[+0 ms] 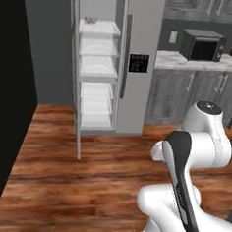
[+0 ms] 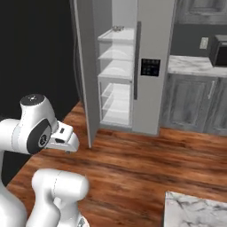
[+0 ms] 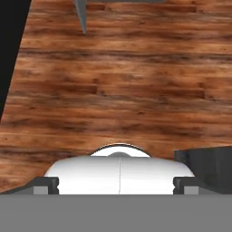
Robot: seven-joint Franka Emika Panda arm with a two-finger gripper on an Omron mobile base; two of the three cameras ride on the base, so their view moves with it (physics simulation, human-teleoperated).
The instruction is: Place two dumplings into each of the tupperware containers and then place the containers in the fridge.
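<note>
The fridge [image 1: 100,62] stands ahead with its door swung wide, pale shelves bared. A small greyish thing on the top shelf [image 1: 90,20] may be a container, though it is too small to tell; the lower shelves look bare, so the task seems at most half done. The tool's jaws stand apart with nothing between them, pointing down at the wooden floor [image 3: 118,90]. Right of the fridge, a marble countertop [image 1: 191,62] carries a microwave [image 1: 202,45] over grey cabinets.

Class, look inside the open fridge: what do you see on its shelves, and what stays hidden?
Inside the fridge are pale white shelves; a small greyish item sits on the top one, too small to identify. The right compartment's closed door hides its contents.
</note>
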